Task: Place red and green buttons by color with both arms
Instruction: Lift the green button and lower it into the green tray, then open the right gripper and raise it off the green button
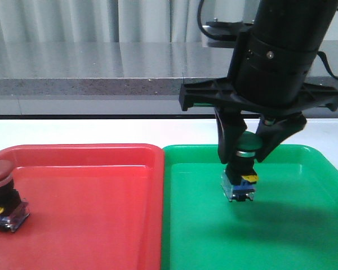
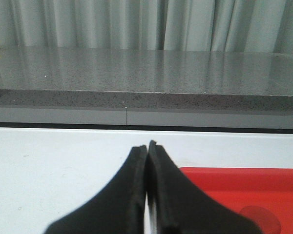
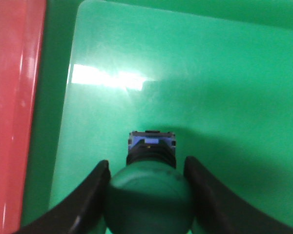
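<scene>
Green pushbutton (image 1: 241,169) sits clamped between the right gripper (image 1: 240,159) fingers, cap (image 3: 149,197) squeezed from both sides, body hanging straight down below the fingertips. Its bluish base is at or just above the green tray (image 1: 304,225) floor; can't tell from the front view whether it touches, though a shadow lies on the tray floor under and beside it. Yellow tab faces the camera side in the front view. In the right wrist view the fingers (image 3: 85,195) flank the green cap with no visible gap, blue base visible just past the cap, tray floor beyond it with a bright glare patch. Position within the tray: left-centre region, near the wall shared with the red tray (image 1: 101,225). Right arm's wrist and ribbed crossbar (image 1: 259,95) are directly above the button, pointing down. Red pushbutton (image 1: 3,194) stands upright in the red tray, far off to the left of the right gripper, near that tray's left wall, nothing touching it. Left gripper (image 2: 147,148) has its fingertips pressed together with nothing between them; it is over the white table (image 2: 53,170) and off the red tray, whose corner shows just beside the fingers. Grey stone-pattern ledge (image 2: 146,73) and curtains run behind.
</scene>
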You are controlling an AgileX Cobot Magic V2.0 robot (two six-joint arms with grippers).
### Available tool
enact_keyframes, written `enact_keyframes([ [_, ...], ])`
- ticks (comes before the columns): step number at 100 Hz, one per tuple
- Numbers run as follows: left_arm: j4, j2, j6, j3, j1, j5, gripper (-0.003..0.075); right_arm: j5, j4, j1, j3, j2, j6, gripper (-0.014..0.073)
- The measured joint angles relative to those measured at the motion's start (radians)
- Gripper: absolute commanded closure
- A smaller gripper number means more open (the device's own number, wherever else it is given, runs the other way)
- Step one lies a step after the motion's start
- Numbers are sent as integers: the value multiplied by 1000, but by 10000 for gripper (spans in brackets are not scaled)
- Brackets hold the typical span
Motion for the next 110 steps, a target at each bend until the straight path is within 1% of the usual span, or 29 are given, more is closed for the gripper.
enact_keyframes([
  [21,0,0,0,0,0,0,741,-20,0,0,32,9,6,480],
  [57,0,0,0,0,0,0,741,-20,0,0,34,31,8,480],
  [64,0,0,0,0,0,0,741,-20,0,0,36,35,8,468],
  [73,0,0,0,0,0,0,741,-20,0,0,38,38,8,391],
  [78,0,0,0,0,0,0,741,-20,0,0,40,38,8,326],
  [90,0,0,0,0,0,0,741,-20,0,0,40,38,8,139],
  [95,0,0,0,0,0,0,741,-20,0,0,40,38,6,82],
  [102,0,0,0,0,0,0,741,-28,0,1,40,38,6,42],
  [110,0,0,0,0,0,0,741,-36,0,6,40,38,6,40],
])
